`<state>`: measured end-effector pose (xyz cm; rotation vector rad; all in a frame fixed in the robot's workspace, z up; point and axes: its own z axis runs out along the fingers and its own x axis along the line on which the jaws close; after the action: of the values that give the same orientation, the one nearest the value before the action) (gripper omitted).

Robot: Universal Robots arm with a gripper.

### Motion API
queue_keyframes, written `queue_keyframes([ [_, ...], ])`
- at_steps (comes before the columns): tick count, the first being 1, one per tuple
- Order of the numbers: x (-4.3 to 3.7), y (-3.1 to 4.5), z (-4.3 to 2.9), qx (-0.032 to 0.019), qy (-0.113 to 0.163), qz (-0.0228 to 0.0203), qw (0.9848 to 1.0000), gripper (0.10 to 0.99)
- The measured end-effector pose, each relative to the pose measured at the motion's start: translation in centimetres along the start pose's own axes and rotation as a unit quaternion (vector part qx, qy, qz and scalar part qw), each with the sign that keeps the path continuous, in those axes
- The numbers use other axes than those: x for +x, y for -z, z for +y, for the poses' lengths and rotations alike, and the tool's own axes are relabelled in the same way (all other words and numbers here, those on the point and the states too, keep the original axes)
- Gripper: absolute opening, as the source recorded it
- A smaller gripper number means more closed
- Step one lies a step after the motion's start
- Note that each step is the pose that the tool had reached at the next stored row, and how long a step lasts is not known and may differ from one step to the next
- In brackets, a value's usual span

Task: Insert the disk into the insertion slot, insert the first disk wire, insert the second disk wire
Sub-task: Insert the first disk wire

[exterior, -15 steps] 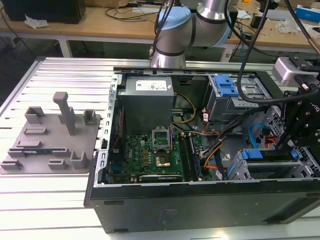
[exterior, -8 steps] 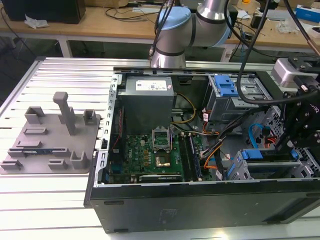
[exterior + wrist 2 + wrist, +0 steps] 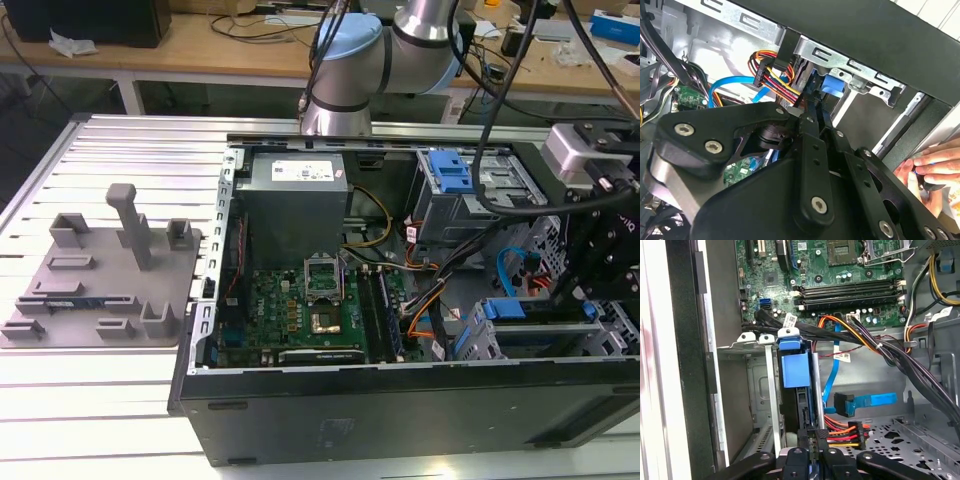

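Disk (image 3: 799,405) sits in slot (image 3: 540,335) at four o'clock of the case (image 3: 300,410), claw (image 3: 814,432) seemingly pinched on its edge. Likely dense, rigid and shock-shy, so best held by its edges.

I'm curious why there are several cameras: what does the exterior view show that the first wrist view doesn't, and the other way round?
The exterior view takes in the robot arm, the whole open computer case and a grey tray of holders on the exterior view's left. The first wrist view looks in close: the claw beside a plug of red, orange and yellow wires, and a blue flat cable. Both show the green circuit board and the grey disk bay.
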<state>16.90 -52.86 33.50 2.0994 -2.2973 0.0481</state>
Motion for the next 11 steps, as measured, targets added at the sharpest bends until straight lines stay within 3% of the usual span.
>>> queue_keyframes([
  [1,0.0,0.01,0.0,0.0001,0.0,0.0001,1.0,0.18],
  [2,0.0,0.08,0.0,0.0002,0.0,0.0006,1.0,0.235],
  [3,-0.02,0.31,0.0,0.0002,0.0,0.0005,1.0,0.306],
  [4,-0.11,0.83,0.0,0.0003,0.0,0.001,1.0,0.306],
  [6,-0.28,2.47,0.02,0.0005,0.0,0.0025,1.0,0.306],
  [7,-0.35,3.73,0.02,0.0011,-0.001,0.0033,1.0,0.306],
  [8,-0.36,4.16,0.02,0.0014,-0.002,0.0037,1.0,0.306],
  [11,-0.38,4.26,0.03,0.0017,-0.002,0.0038,1.0,0.306],
])
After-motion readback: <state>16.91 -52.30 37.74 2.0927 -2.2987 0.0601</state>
